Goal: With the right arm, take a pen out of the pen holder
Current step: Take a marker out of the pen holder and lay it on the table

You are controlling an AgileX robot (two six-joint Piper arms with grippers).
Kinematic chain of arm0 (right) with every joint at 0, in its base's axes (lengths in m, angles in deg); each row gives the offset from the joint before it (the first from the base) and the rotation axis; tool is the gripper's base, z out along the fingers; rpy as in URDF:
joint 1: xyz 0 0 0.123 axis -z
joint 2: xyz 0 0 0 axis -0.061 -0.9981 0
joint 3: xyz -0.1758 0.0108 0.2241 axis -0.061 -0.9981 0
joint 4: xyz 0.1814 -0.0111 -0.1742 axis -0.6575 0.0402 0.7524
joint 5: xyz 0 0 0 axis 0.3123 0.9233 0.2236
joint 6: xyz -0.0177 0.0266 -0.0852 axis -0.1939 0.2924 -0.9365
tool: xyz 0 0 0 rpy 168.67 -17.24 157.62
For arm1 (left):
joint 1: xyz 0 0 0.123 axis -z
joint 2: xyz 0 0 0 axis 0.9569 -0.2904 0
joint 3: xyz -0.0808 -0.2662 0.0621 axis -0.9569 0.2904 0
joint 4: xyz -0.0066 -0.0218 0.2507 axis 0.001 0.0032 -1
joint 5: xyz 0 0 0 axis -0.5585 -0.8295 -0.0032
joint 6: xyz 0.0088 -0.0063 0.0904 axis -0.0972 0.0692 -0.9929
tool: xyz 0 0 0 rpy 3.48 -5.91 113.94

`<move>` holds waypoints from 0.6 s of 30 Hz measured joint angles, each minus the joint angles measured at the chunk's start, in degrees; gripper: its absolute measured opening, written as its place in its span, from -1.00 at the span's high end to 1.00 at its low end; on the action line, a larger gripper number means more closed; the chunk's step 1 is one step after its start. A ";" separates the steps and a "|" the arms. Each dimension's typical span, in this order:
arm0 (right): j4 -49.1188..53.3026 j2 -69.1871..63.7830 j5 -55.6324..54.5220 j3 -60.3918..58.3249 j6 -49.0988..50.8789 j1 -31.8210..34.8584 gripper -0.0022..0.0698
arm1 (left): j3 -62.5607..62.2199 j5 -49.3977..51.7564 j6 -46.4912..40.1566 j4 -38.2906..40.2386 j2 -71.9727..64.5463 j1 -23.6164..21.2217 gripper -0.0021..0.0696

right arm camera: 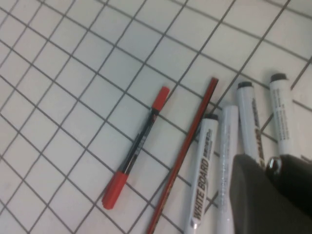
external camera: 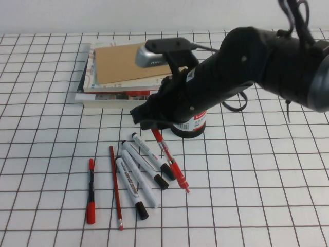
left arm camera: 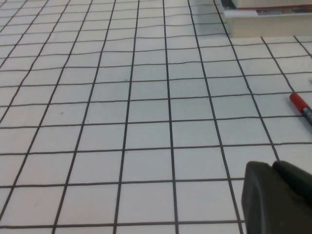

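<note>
My right gripper hangs low over the table just in front of the pen holder, a black can with a white and red label that my arm mostly hides. The gripper is shut on the top end of a red pen, which slants down toward the table's near side. In the right wrist view a shiny pen end shows between the dark fingers of the right gripper. The left gripper appears only in the left wrist view, shut and empty, low over bare table.
Several pens lie in front of the holder: a red-capped black pen, a red pencil, white board markers and a clear pen. A stack of books sits behind at the left.
</note>
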 joint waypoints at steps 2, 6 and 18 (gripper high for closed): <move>0.11 -2.15 -0.36 0.00 0.14 -0.67 0.75 | 0.00 0.00 0.00 0.00 0.00 0.00 0.96; 1.42 -5.64 -2.09 0.09 0.16 -0.91 0.75 | 0.00 0.00 0.00 0.00 0.00 0.00 0.95; 7.83 -11.28 -10.25 0.35 0.16 -0.91 0.75 | 0.00 0.00 0.00 0.00 0.00 0.00 0.95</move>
